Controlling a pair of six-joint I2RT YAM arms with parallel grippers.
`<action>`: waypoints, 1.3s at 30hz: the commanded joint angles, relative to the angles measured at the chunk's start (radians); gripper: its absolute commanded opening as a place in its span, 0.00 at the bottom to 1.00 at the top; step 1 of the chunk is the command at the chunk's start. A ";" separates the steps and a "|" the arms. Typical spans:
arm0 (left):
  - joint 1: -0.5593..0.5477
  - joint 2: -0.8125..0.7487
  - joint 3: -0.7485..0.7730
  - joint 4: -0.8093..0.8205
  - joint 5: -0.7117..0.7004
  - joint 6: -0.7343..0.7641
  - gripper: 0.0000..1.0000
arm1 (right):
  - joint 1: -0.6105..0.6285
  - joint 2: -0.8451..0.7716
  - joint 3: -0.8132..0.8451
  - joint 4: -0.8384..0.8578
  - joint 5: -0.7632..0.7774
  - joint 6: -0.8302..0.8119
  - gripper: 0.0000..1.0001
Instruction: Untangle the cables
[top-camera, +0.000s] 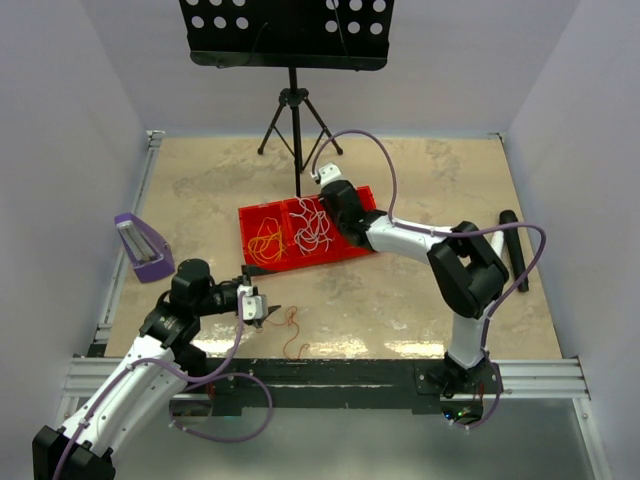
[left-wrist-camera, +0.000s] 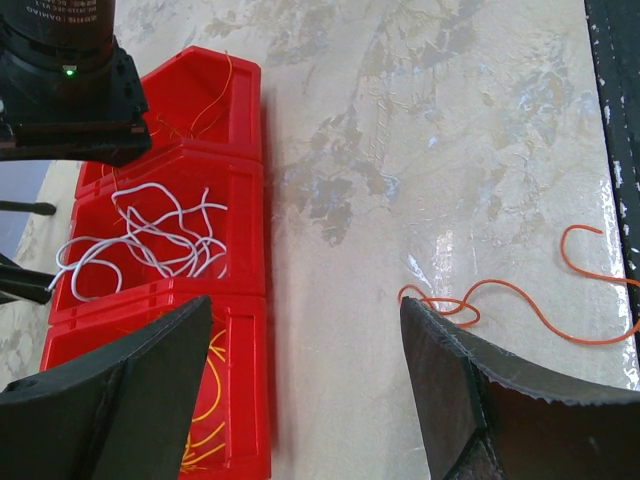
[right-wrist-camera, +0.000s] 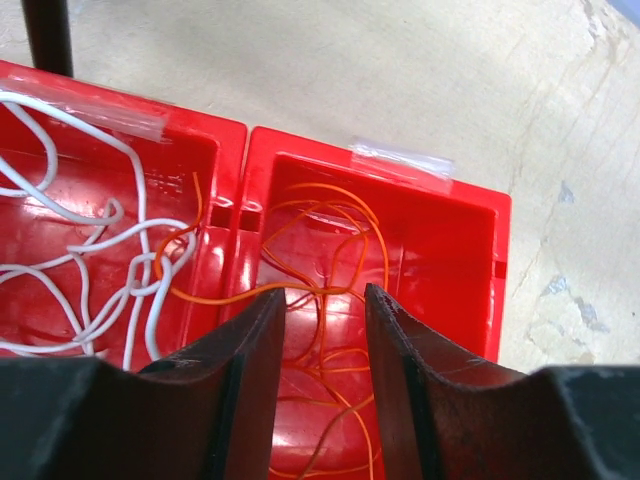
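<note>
Left gripper (top-camera: 272, 312), seen from above, is hovering wide open and empty over a tan marbled table (top-camera: 450, 170) between pale walls. A loose orange cable (top-camera: 292, 330) is lying just beside it. The right gripper (top-camera: 340, 215) is reaching into a red tray (top-camera: 310, 256).

From the left wrist, the loose orange cable (left-wrist-camera: 500, 295) is curling past the right-hand finger.

From the right wrist, the right gripper (right-wrist-camera: 322, 290) is hanging with its jaws narrowly apart, clamping nothing, above orange cables (right-wrist-camera: 330, 230) in the end compartment. White cables (right-wrist-camera: 90, 260) are lying in the neighbouring compartment.

Left arm (top-camera: 130, 385): white links, black joints | Right arm (top-camera: 400, 238): same white-and-black build | Hoses (top-camera: 360, 132): thin purple, looping along both | Fingers (right-wrist-camera: 250, 380): black, wedge-shaped
</note>
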 joint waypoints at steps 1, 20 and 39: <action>0.006 0.001 0.014 0.027 0.008 0.015 0.80 | 0.004 0.028 0.056 0.038 0.016 -0.031 0.40; 0.006 0.016 0.025 0.027 0.011 0.023 0.80 | -0.001 -0.046 0.009 0.058 0.010 0.024 0.00; 0.006 0.002 0.018 0.011 0.016 0.030 0.80 | -0.087 -0.244 -0.069 0.009 0.057 0.281 0.00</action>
